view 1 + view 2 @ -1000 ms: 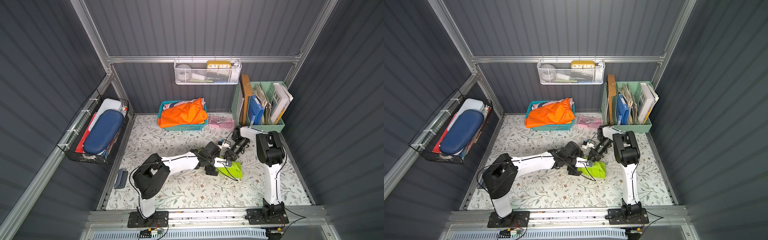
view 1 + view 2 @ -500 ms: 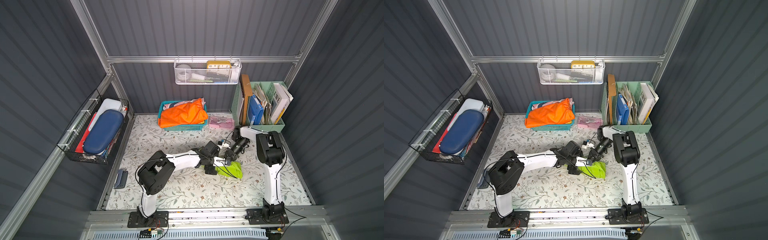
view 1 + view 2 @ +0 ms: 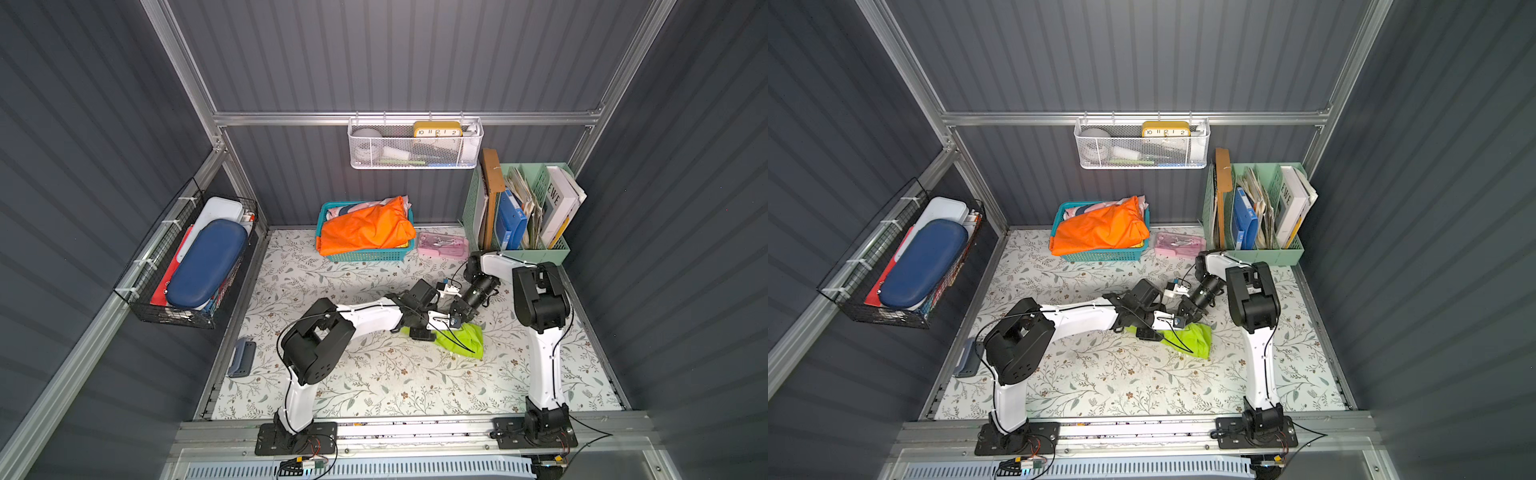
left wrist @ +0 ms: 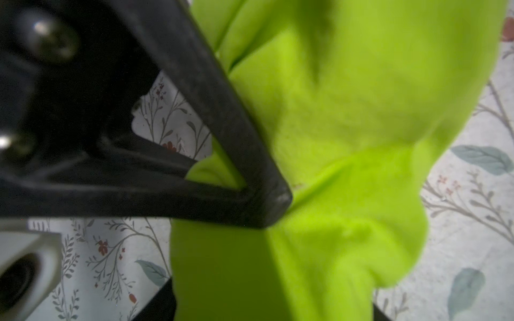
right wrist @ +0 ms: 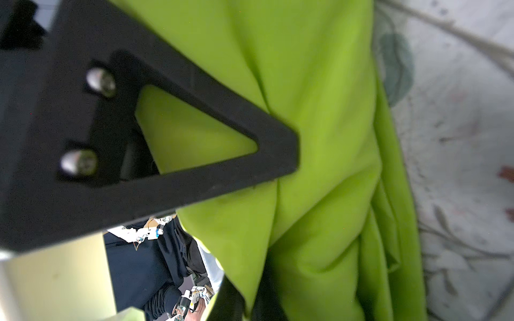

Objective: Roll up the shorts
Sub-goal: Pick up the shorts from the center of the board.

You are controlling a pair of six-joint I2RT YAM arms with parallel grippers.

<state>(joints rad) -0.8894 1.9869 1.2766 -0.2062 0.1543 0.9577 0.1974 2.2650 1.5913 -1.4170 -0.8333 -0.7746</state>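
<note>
The shorts [image 3: 463, 341] [image 3: 1190, 338] lie bunched as a lime-green bundle on the floral mat, right of centre in both top views. My left gripper [image 3: 424, 332] reaches in from the left, low over the bundle's left end. In the left wrist view the green cloth [image 4: 319, 125] fills the gap of the left gripper [image 4: 264, 264], and the upper finger [image 4: 222, 125] presses a crease into it. My right gripper [image 3: 457, 318] comes down from the back. In the right wrist view the right gripper [image 5: 267, 236] is shut on a thin fold of the shorts [image 5: 319, 139].
A teal basket [image 3: 370, 254] with an orange garment [image 3: 365, 230] stands at the back, with a pink case [image 3: 442, 245] beside it. A green file organiser [image 3: 559, 249] fills the back right corner. A small grey-blue object [image 3: 242, 357] lies at the mat's left edge.
The left gripper's jaws have narrowed onto the green bundle, and the left arm's elbow has shifted a little to the right. The right gripper and the shorts have barely moved.
</note>
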